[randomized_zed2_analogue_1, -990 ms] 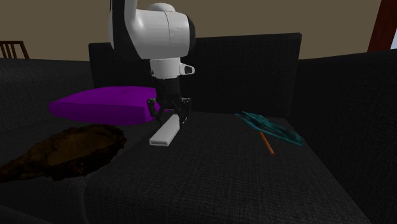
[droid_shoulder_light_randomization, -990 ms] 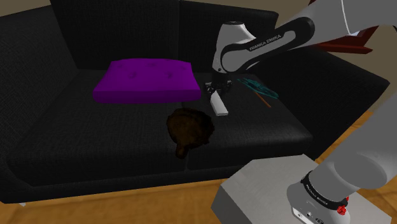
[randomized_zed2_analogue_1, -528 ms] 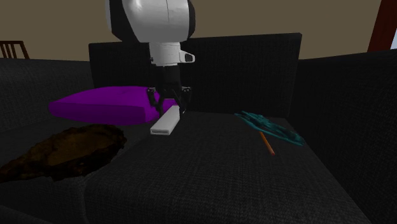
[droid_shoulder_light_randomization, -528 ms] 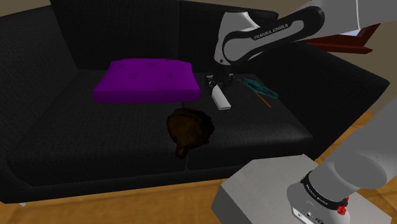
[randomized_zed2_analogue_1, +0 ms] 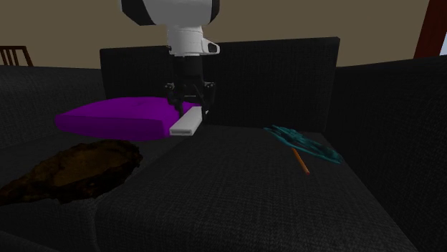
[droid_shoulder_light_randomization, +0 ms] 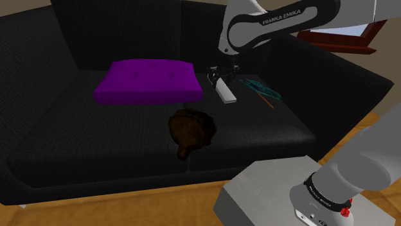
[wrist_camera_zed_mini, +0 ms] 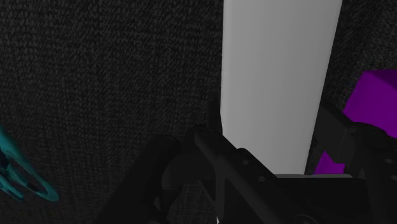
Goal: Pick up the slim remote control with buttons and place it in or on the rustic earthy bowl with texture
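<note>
remote (droid_shoulder_light_randomization: 226, 94): slim plain pale-grey bar, was clasped by tool (randomized_zed2_analogue_1: 192, 109), tilted above sofa seat (droid_shoulder_light_randomization: 128, 138) | bowl (droid_shoulder_light_randomization: 191, 128): rough, dark-brown, sat on seat, left of and nearer than remote

Black sofa (randomized_zed2_analogue_1: 236, 200) spans view, backrest (randomized_zed2_analogue_1: 286, 71) behind. White arm (randomized_zed2_analogue_1: 172, 11) drops from top edge. Black gripper (randomized_zed2_analogue_1: 190, 107) points down, fingers clamped on far end of pale grey remote (randomized_zed2_analogue_1: 185, 124). Remote slants toward camera, near end lower, appears clear of seat. Purple cushion (randomized_zed2_analogue_1: 114, 118) just behind remote, to view's left. Rough brown bowl (randomized_zed2_analogue_1: 71, 168) on seat at lower left, well apart from remote. Teal object (randomized_zed2_analogue_1: 304, 142) with orange stick (randomized_zed2_analogue_1: 301, 161) on seat at right. Beige wall (randomized_zed2_analogue_1: 322, 18) above backrest.
</note>
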